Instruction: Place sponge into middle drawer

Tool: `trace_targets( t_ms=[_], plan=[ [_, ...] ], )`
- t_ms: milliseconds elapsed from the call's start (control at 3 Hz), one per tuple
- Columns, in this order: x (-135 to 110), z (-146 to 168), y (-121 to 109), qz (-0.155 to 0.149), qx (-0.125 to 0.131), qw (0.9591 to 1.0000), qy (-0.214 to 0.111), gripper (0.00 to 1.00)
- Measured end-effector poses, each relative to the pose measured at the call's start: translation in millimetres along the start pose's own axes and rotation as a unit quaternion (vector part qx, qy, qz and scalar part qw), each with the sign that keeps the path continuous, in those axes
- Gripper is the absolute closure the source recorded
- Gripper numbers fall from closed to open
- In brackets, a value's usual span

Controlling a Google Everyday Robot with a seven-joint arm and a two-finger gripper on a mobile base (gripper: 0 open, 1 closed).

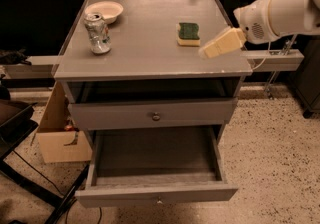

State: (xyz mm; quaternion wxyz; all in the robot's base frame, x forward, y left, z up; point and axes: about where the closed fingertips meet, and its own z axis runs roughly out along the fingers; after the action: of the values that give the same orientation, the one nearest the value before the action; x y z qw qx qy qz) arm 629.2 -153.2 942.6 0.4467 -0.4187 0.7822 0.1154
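The sponge [188,34], dark green on top over pale yellow foam, lies flat on the grey cabinet top [145,53], right of centre. The middle drawer [125,195] is pulled out wide, with nothing inside; its flat grey front has a small central knob. My gripper [212,48], cream-coloured on a white arm, reaches in from the right. It hovers over the top's right edge, just right of the sponge and a little nearer the front, apart from it and holding nothing I can see.
A dented drink can [97,33] and a pale bowl [104,11] stand on the top's left side. The knobbed drawer front [156,116] above the open drawer is shut. A cardboard box [60,138] and black chair legs [30,178] are on the floor at left.
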Motion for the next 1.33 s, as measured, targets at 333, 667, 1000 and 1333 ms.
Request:
trace_targets(
  t_ms=[333,667,1000,1333],
  plan=[
    [-25,29,-27,-0.026,0.053,0.9977,-0.033,0.00],
    [-32,28,-35,-0.027,0.070,0.9962,-0.045,0.00],
    [-32,35,-35,-0.028,0.069,0.9960,-0.051,0.00],
    [-22,65,-47,-0.012,0.069,0.9961,-0.055,0.00]
  ],
)
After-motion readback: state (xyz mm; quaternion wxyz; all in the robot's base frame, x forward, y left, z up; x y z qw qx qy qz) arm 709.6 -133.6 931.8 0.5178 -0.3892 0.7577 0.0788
